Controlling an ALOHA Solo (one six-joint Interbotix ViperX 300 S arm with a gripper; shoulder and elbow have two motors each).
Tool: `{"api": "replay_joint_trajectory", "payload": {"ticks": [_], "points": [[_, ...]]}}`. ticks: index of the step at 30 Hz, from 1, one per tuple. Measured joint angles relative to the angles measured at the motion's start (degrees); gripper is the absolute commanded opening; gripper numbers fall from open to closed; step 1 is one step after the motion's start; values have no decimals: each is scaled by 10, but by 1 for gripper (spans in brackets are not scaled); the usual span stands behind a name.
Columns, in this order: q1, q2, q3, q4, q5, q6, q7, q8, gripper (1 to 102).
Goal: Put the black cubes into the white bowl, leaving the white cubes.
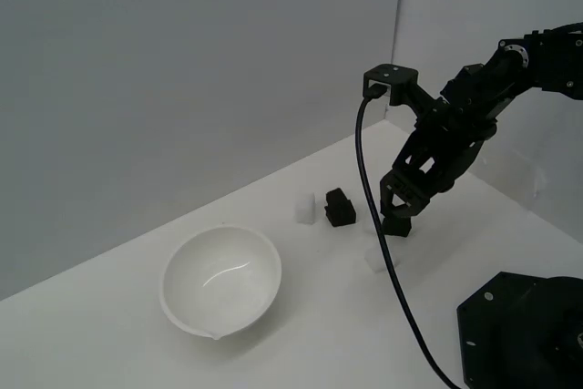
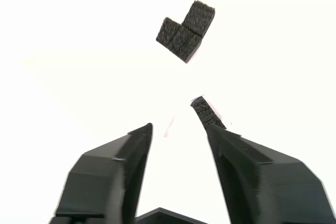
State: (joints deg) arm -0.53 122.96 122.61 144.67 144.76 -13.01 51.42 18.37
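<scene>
Pincer (image 2: 176, 129) is spread apart, gripping nothing, low over the tabletop (image 1: 109, 316). Black cubes (image 1: 340, 209) sit clustered past the white bowl (image 1: 221, 281), beside a white cube (image 1: 304, 210). Likely light, foamy (textured faces); pinch opposite flat sides.

The arm (image 1: 510, 70) is matte black all over, built from blocky, angular segments with a round joint cap near its upper end. A small boxy black bracket (image 1: 390, 81) sits on the wrist, and a thin black cable (image 1: 387, 252) runs from it in a long curve. The hand (image 1: 399, 216) ends in two chunky black fingers (image 2: 110, 177) with faceted, wedge-shaped tips. A wide black base (image 1: 524, 330) with bevelled edges stands below the arm.
</scene>
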Motion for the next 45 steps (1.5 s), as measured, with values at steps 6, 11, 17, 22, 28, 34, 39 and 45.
{"api": "replay_joint_trajectory", "payload": {"ticks": [6,11,17,22,28,34,39,45], "points": [[24,-37,-36,0,1,4,-2,24,80],[26,-70,-70,0,0,16,-19,25,81],[33,-108,-109,0,1,19,-40,25,82],[34,-138,-140,0,0,19,-59,25,88],[34,-169,-170,0,1,20,-72,25,100],[34,-192,-192,0,0,29,-73,25,100],[41,-194,-194,0,1,30,-73,25,99],[43,-188,-189,0,0,30,-74,25,47]]}}
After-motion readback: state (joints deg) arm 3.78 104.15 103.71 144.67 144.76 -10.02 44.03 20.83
